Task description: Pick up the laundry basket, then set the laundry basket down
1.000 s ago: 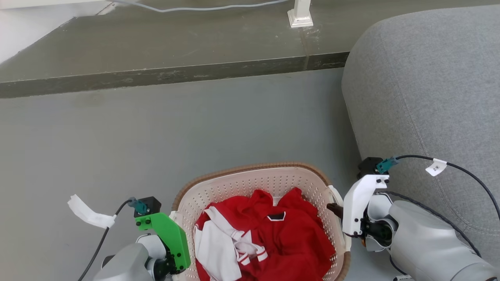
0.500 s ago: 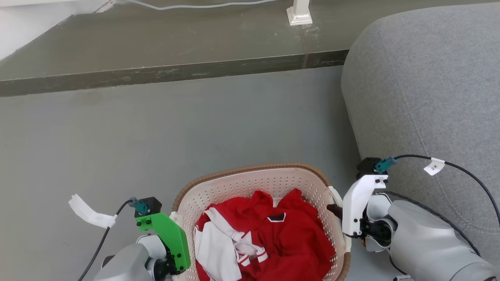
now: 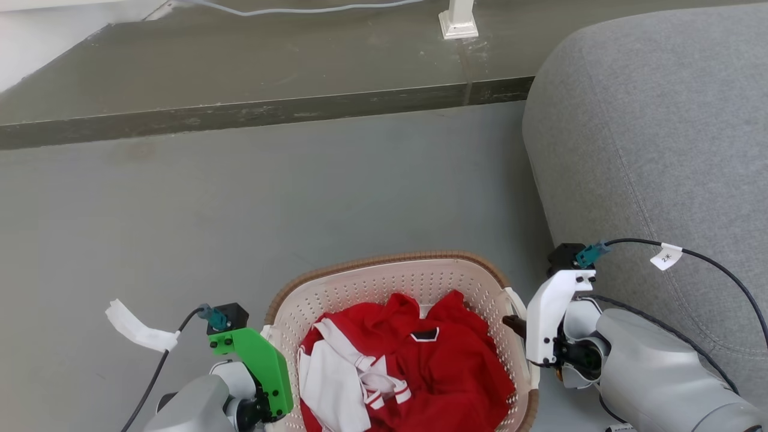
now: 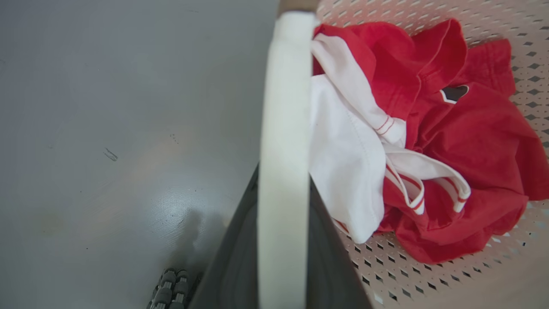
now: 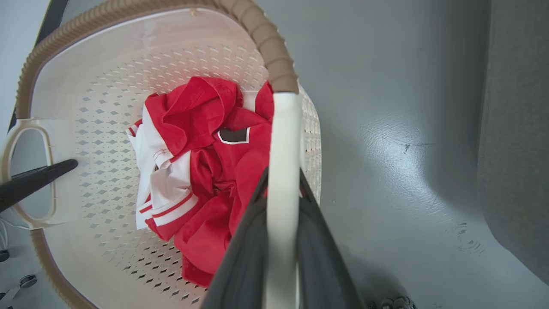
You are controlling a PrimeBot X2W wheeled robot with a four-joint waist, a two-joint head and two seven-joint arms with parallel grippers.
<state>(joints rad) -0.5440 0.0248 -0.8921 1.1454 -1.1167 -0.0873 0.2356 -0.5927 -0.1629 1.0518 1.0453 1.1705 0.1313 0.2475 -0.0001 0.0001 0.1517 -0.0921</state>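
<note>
Head view has the laundry basket [image 3: 384, 282] low in the middle, on or just above the grey floor [image 3: 240, 228]; I cannot tell whether it touches. It sits between the two arms, with the grey sofa [image 3: 648, 132] just beside it on the robot's right. The left gripper [image 4: 283, 180] has the basket's left white handle [image 4: 285, 107] running straight up between its two dark fingers, which are drawn in close against either side of it, so the jaws are clamped on that handle. The right gripper [image 5: 283, 176] holds the right white handle [image 5: 283, 128] the same way, with its fingers pressed to both faces of the band just below the brown woven rim [image 5: 274, 60]. Inside the perforated basket lies one crumpled red garment [image 3: 444, 366] with white panels [image 3: 330, 378] and a small black patch [image 3: 424, 333], heaped on the bottom toward the robot's side.
</note>
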